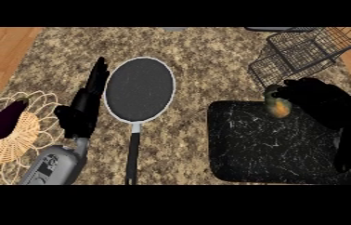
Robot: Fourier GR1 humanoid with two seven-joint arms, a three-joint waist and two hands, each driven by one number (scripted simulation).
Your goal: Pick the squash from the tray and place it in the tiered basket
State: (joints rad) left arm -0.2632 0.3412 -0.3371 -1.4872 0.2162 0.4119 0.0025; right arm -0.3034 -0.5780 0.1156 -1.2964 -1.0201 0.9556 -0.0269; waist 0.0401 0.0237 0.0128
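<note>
A small green and orange squash (278, 103) sits at the far edge of the black marbled tray (267, 145) on the right. My right hand (319, 98) is curled around it from the right, with fingers wrapping over its top. Just beyond, at the upper right, stands the black wire tiered basket (302, 52). My left hand (86, 101) rests open at the left, its fingers straight and pointing away, beside the pan.
A dark frying pan (139, 89) with a white rim lies mid-counter, its handle (132, 154) pointing toward me. A woven placemat (21, 126) with a dark eggplant (10, 119) lies at the left edge.
</note>
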